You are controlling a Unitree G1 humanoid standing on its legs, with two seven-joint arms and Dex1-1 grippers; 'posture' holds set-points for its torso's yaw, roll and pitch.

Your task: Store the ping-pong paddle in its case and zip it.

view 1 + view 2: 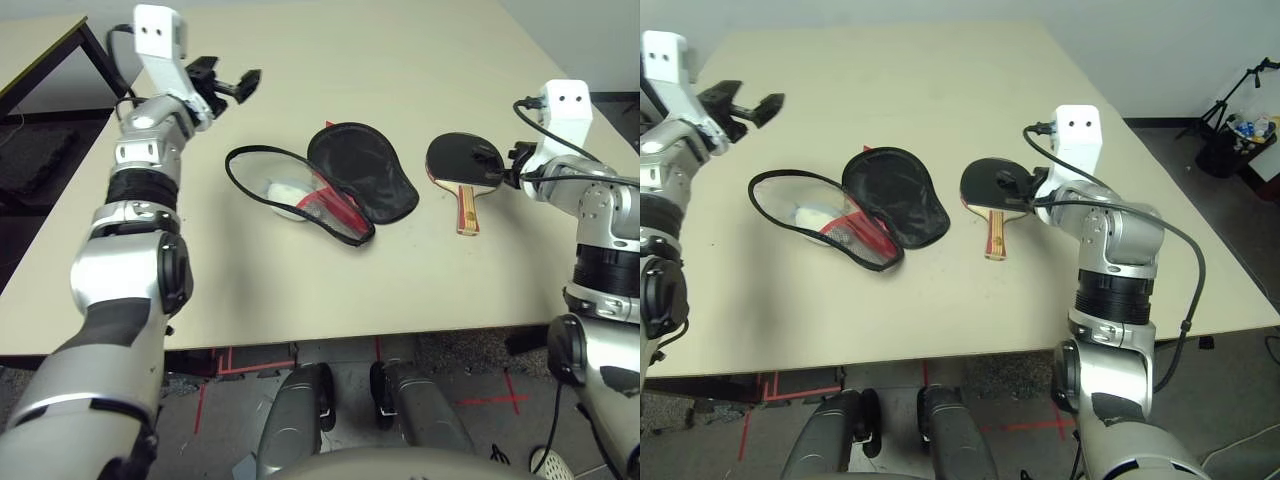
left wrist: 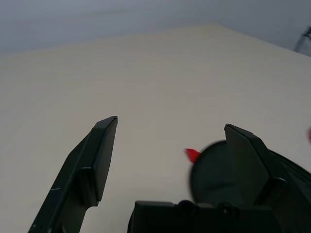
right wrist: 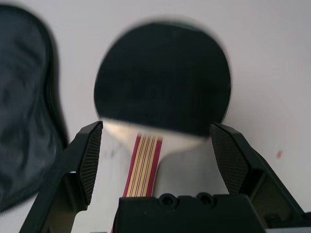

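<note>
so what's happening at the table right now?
Nothing is held yet. The ping-pong paddle lies flat on the table, beside the case, which is unzipped and spread open. The right tool is open over the paddle where blade meets handle. The left tool is open, raised over bare table beyond the case.

Black paddle (image 3: pixel 163 80) with a pale wood handle striped red and yellow, black case (image 1: pixel 362 170) with red trim, all on a beige table (image 1: pixel 400 60).

Even overhead light, soft shadows; ping-pong paddle (image 3: pixel 163 77) blurred in right wrist view.
</note>
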